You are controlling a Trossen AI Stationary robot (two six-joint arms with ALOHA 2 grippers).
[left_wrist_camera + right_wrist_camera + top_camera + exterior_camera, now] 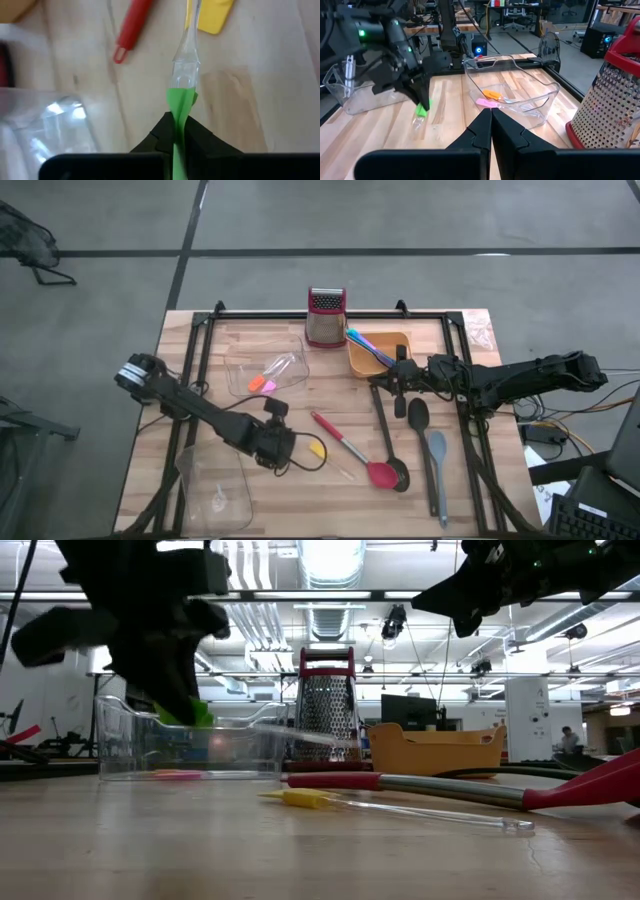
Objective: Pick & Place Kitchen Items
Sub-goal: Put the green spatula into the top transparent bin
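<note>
A green-headed stick (pixel 181 100) with a clear handle is pinched between the closed fingers of the left gripper (pixel 175 136), above the table (pixel 290 410) beside the yellow stick (pixel 318 448). The right gripper (pixel 489 120) is shut and empty.

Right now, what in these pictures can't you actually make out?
- Green-tipped stick: its lower end is hidden inside the left claw, left wrist view.
- Sticks in the orange tray: too small to count, high view.
- Grey spoon: out of the low view.
</note>
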